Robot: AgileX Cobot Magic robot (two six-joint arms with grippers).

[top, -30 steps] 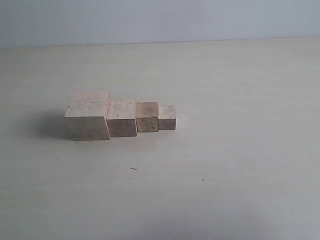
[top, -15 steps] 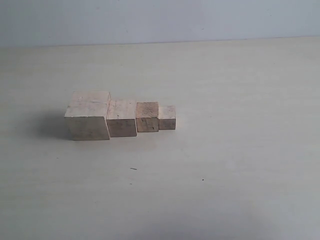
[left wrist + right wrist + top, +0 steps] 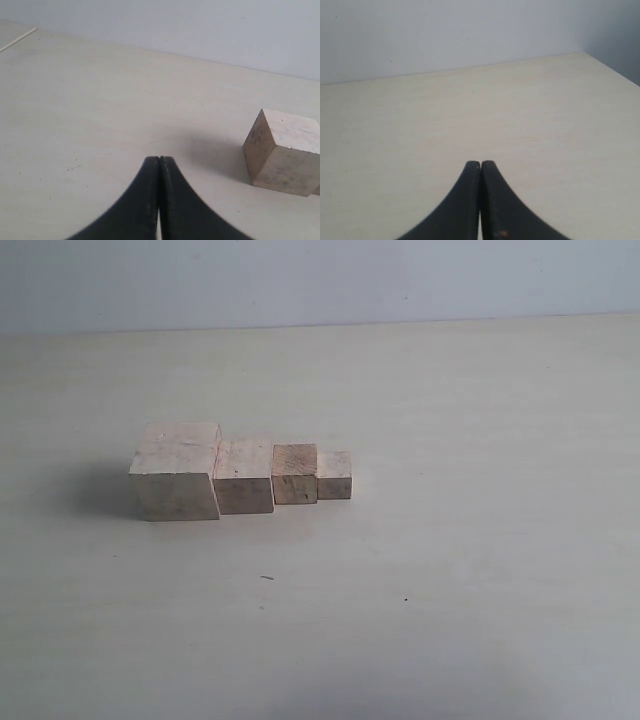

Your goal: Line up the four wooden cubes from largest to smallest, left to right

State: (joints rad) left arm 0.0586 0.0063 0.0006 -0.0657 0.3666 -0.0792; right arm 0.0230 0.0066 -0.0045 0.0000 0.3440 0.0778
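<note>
Row: largest cube, second cube, third cube, smallest cube, abutting, descending left to right, toward desk left edge | Status: apparently complete | left gripper, right gripper: closed, empty

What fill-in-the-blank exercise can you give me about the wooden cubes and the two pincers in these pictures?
1. In the exterior view, the largest cube stands at the ____ end of the row.
2. The smallest cube stands at the ____ end of it.
3. The left pincer is ____ and holds nothing.
4. The right pincer, with its tips pressed together, is ____ as well.

Missing words: left; right; shut; shut.
</note>
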